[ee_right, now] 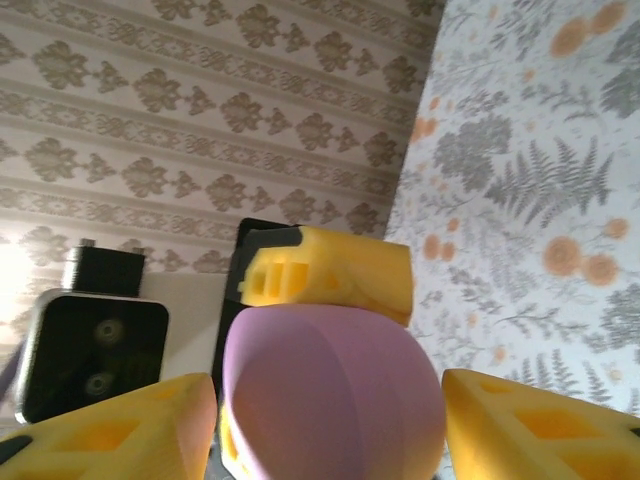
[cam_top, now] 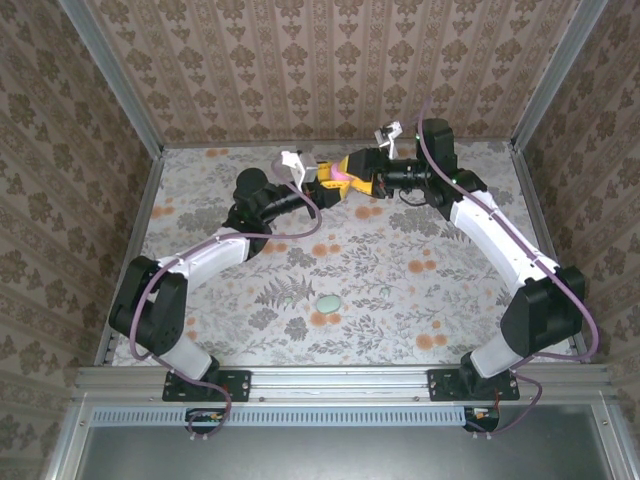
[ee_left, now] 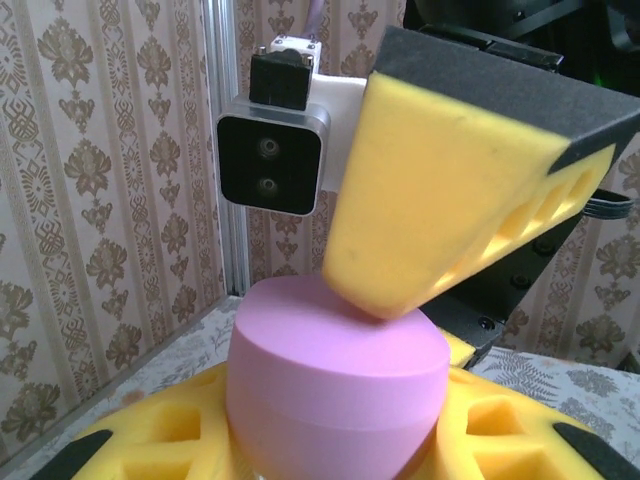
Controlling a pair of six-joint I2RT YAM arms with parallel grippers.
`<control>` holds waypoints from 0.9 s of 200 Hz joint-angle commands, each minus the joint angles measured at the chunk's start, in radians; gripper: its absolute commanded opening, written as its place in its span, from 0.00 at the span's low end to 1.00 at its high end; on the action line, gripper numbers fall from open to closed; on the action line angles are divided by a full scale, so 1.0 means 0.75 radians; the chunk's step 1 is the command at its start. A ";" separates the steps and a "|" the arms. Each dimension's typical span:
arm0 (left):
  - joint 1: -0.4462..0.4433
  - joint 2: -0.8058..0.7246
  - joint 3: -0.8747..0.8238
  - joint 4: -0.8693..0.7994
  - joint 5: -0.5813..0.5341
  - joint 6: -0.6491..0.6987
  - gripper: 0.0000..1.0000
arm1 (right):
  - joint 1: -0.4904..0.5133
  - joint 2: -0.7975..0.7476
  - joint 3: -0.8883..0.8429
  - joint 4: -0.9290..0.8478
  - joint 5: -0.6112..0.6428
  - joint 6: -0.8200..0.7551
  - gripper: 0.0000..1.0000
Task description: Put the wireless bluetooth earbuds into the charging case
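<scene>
Left gripper (cam_top: 330,181): clamped on pink case (ee_left: 335,370), near bench's far edge. Right gripper (ee_right: 330,430): jaws parted, loosely astride it. Mint case (cam_top: 327,303): towards near edge.

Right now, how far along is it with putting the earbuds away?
Nothing looks finished. In hand: the left gripper grips the pink charging case above the table, seemingly closed, the right gripper straddling it. To do: the mint case lies untouched; earbuds' whereabouts unclear.
</scene>
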 commanded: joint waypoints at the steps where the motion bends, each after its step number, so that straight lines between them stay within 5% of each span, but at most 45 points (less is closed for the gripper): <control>1: 0.012 0.012 0.028 0.107 0.012 -0.054 0.33 | -0.005 0.020 -0.033 0.209 -0.136 0.185 0.60; 115: 0.012 0.009 0.036 0.054 0.052 -0.029 0.36 | -0.039 0.015 -0.123 0.359 -0.096 0.300 0.32; 146: 0.012 -0.006 0.018 0.012 0.013 0.008 0.43 | -0.054 -0.006 -0.166 0.408 -0.044 0.294 0.29; 180: 0.017 -0.031 -0.027 -0.033 -0.023 0.047 0.64 | -0.081 -0.024 -0.190 0.392 0.026 0.281 0.28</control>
